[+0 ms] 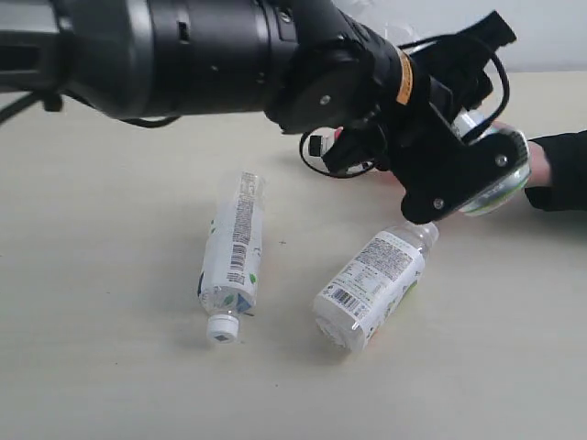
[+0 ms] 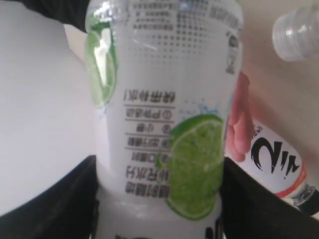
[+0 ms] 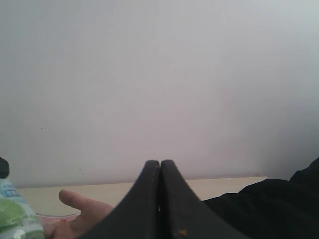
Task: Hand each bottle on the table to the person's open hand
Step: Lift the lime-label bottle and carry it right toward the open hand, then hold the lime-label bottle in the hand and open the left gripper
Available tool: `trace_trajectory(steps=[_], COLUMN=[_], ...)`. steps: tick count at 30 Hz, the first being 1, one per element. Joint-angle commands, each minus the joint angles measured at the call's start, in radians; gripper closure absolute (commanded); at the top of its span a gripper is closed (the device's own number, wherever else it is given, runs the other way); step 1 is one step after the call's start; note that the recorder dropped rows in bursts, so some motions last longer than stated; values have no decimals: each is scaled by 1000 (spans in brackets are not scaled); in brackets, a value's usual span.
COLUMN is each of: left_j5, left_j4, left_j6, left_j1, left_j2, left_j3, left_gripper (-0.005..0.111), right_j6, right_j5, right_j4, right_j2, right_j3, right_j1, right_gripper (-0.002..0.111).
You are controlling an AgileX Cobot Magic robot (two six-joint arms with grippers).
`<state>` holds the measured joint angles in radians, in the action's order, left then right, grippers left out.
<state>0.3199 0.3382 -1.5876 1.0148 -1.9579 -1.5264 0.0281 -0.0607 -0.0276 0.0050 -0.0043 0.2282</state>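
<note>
Left gripper (image 2: 159, 206) clamped on a lime-label bottle (image 2: 164, 114), carried off the desk (image 1: 92, 367) at the right side, its far end close to the person's hand (image 2: 239, 124). Whether it touches the palm: cannot tell. Right gripper (image 3: 159, 199) closed on nothing, fingers pressed together, parked clear of the work.

Pink bottle (image 2: 279, 164) lies just beside the person's fingers. Two white-label bottles lie on the desk: left bottle (image 1: 234, 261), cap toward the camera; middle bottle (image 1: 371, 284), its neck just below the left gripper.

Risks, as judged:
- Letting go before the palm is under the load: bottle drops, rolls on the flat desk.
- Pink bottle crowds the hand, so there is little palm room. The new bottle may glance off it.
- A low swing on the way out could clip the middle bottle's neck and spin it away.
- Smooth round plastic held across the body may twist in the grip if the person pulls early.

Room: the desk's far edge runs close behind the hand, with a dark sleeve (image 1: 564, 170) at the right border. Broad open desk lies on the near side and to the left, so lifting up and back leftward looks safest.
</note>
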Motion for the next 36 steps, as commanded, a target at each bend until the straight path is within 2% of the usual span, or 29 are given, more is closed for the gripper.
trace_trajectory(steps=[1,9,16,36], left_j5=[-19,-8,-1,-4], left_j4=[3,3,-50,-199], left_j6=[-60,-60,-52,-52], left_j1=[14,14,14,-11], left_j2=[-74,-202,-270,-274], left_j3=[-73,-227,-232,-232], left_gripper=[107,107,107,107], right_j6=[3,3,3,3], right_j5=[-12,-16,-16,-16], right_j4=[1,1,1,1], right_j2=[-5,-5,-5,-5], right_j3=[4,4,4,4], right_j1=[7,7,7,7], right_gripper=[108,108,108,108])
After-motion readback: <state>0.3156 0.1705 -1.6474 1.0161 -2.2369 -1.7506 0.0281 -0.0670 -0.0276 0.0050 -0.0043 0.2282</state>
